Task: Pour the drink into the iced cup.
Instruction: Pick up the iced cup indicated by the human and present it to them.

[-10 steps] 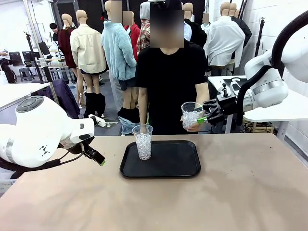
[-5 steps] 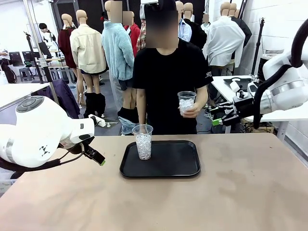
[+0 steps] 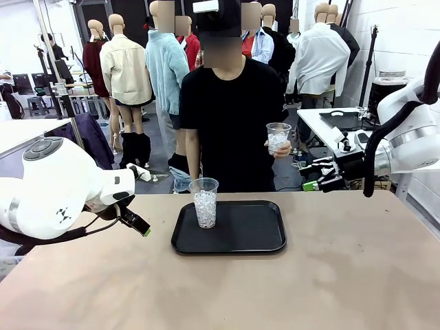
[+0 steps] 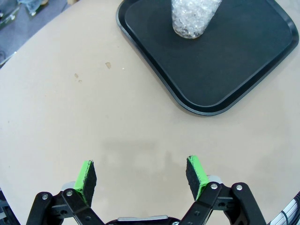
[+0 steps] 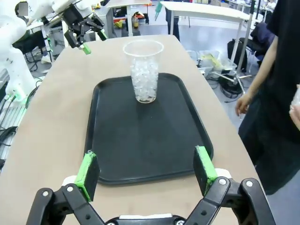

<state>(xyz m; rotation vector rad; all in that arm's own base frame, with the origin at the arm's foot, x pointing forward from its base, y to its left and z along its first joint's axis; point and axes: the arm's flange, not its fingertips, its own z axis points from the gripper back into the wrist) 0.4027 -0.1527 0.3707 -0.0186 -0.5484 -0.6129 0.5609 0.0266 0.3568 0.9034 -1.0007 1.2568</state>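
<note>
An iced cup point(image 3: 204, 203), clear plastic and full of ice, stands upright on the left part of a black tray point(image 3: 247, 237). It is also in the left wrist view point(image 4: 194, 18) and the right wrist view point(image 5: 144, 70). The person holds a second iced cup point(image 3: 278, 137) at chest height. My left gripper point(image 3: 137, 223) point(image 4: 140, 173) hovers open over bare table left of the tray. At the table's far right edge my right gripper point(image 3: 309, 173) point(image 5: 146, 171) is open and empty, pointing at the tray. The drink and its jar are out of view.
The tray point(image 4: 211, 70) point(image 5: 140, 136) lies mid-table near the far edge, with bare tabletop point(image 3: 330, 275) around it. The person stands behind the table, one hand point(image 5: 243, 104) hanging near its edge. The left gripper point(image 5: 84, 33) also appears far off in the right wrist view.
My right gripper has drawn back to the right and lower, away from the cup in the person's hand. The person has lifted that cup and stepped left. The left arm is still.
</note>
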